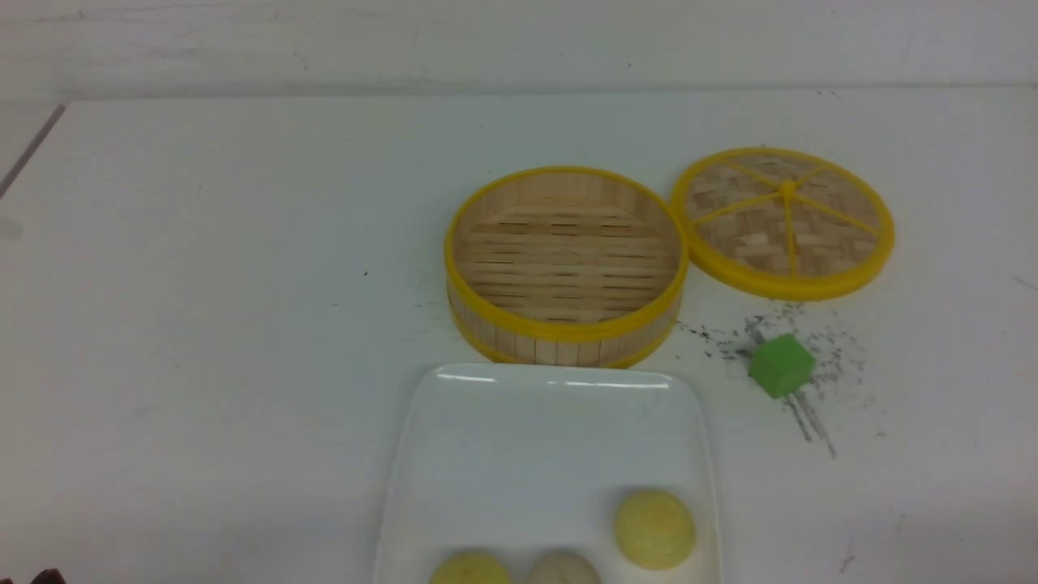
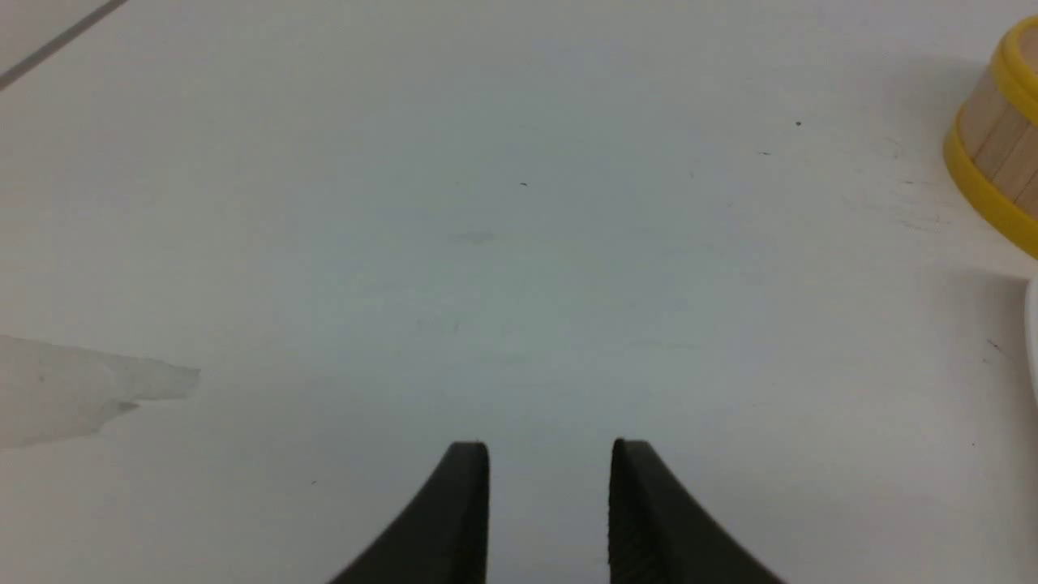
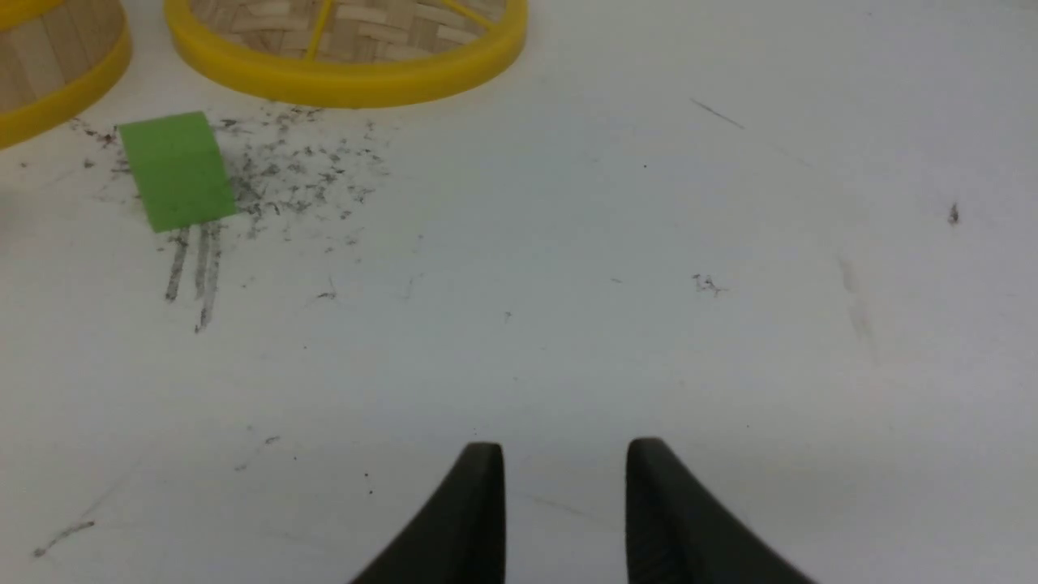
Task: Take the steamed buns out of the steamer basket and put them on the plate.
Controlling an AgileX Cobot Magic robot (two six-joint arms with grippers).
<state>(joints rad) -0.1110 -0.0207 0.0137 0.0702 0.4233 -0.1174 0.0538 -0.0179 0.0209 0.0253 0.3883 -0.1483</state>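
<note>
White counter point(image 1: 203, 284), marked with dark scuffs near a green block point(image 1: 781, 365). Three buns point(image 1: 654, 528) on the plate point(image 1: 519, 438), close to its near edge. Basket point(image 1: 565, 264) empty, just behind the plate, lid point(image 1: 783, 221) beside it. Left fingers point(image 2: 469, 511) and right fingers point(image 3: 482, 511) spread apart, holding nothing.

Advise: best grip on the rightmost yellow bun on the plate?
Probably a top-down grasp on the yellow bun, closing the claw across its widest part, low on the dome. It sits apart from the other two buns on the plate, so both flanks look free; the plate rim lies close on its right, so a side approach seems worse.
</note>
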